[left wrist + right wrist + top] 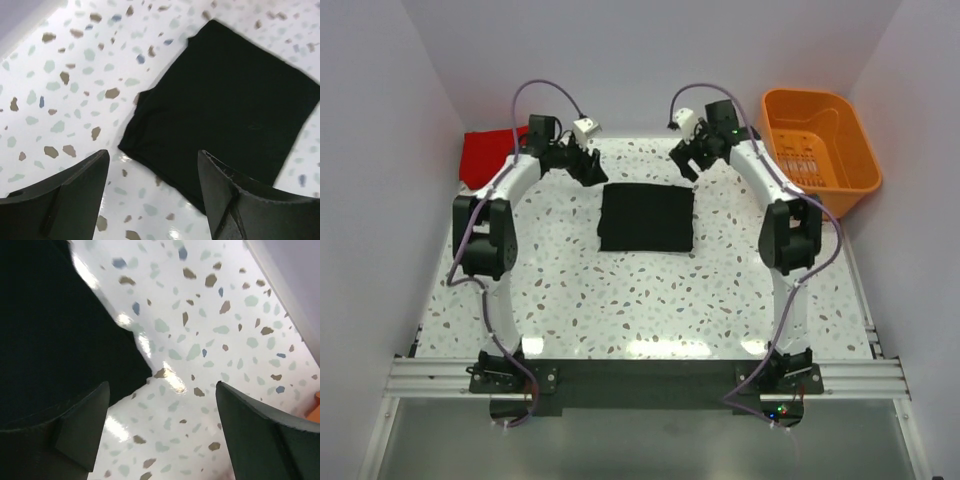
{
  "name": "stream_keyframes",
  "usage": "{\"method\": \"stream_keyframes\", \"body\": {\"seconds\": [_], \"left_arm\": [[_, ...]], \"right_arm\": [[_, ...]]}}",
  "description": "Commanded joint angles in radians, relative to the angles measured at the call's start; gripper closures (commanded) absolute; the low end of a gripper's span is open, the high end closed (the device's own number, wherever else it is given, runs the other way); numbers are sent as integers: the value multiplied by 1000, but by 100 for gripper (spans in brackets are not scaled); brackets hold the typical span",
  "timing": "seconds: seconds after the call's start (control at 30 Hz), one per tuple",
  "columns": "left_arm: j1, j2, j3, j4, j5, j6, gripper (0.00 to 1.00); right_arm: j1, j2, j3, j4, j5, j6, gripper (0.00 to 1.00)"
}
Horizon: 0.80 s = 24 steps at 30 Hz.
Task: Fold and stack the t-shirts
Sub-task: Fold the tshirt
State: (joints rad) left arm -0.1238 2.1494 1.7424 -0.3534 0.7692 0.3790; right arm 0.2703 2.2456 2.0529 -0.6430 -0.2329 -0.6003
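Note:
The black t-shirt (pixel 647 218) lies folded into a flat rectangle in the middle of the table. It also shows in the left wrist view (pixel 225 105) and the right wrist view (pixel 55 340). The red t-shirt (pixel 486 155) lies folded at the far left, partly behind the left arm. My left gripper (pixel 593 170) is open and empty above the black shirt's far left corner (pixel 152 165). My right gripper (pixel 685 160) is open and empty above its far right corner (pixel 160 400).
An orange plastic basket (pixel 820 148) stands at the far right edge. White walls close the table on three sides. The arm bases sit on a metal rail (pixel 650 375) at the near edge.

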Motion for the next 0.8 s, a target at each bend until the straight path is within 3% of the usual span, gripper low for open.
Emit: {"method": "stream_keyframes", "body": {"seconds": [0.0, 0.17, 0.33, 0.5, 0.77], "left_arm": [[-11, -203, -121, 56, 103, -146, 23], [-72, -273, -316, 116, 252, -353, 27], [-155, -221, -379, 182, 344, -584, 33], [-189, -136, -448, 284, 380, -741, 34], [-79, 73, -472, 281, 300, -795, 36]], "right_arm": [[7, -216, -5, -110, -161, 169, 10], [36, -297, -241, -118, -411, 384, 18], [90, -275, -382, -37, -633, 592, 43], [99, -202, -493, 63, -692, 717, 53], [-11, 6, -542, 31, -631, 659, 54]]}}
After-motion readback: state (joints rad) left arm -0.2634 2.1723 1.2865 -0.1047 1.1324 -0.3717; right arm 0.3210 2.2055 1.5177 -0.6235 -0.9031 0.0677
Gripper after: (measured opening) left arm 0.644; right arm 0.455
